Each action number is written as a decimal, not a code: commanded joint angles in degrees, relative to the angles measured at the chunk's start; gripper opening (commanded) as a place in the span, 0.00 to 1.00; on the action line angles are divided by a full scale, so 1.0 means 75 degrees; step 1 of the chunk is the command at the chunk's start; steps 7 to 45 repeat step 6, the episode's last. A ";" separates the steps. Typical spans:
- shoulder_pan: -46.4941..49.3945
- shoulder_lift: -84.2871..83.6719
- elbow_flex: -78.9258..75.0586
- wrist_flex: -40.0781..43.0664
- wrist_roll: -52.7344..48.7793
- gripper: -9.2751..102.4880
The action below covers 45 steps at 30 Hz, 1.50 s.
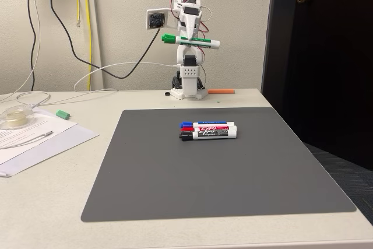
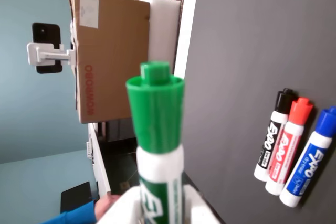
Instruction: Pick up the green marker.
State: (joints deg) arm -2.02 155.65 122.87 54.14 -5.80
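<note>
Green marker (image 2: 156, 145) fills the near foreground of my wrist view, cap end pointing up and toward the lens, its white barrel clamped between my gripper (image 2: 160, 208) fingers at the bottom edge. Further right in that view, three other markers lie side by side on the grey mat (image 2: 236, 40): black (image 2: 273, 135), red (image 2: 288, 145) and blue (image 2: 311, 157).

In the fixed view, my gripper (image 1: 190, 38) holds the marker (image 1: 190, 41) level, high above the table and well clear of the mat, cap to the left. My hold sits about mid-barrel, roughly balanced.

To do this lift well, I judge I should keep the squeeze firm and the wrist steady, so the smooth barrel neither slides nor tips.
</note>
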 commanded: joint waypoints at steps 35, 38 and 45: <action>0.0035 -0.0059 -0.0047 -0.0117 0.0012 0.09; 0.0035 -0.0059 -0.0047 -0.0117 0.0012 0.09; 0.0035 -0.0059 -0.0047 -0.0117 0.0012 0.09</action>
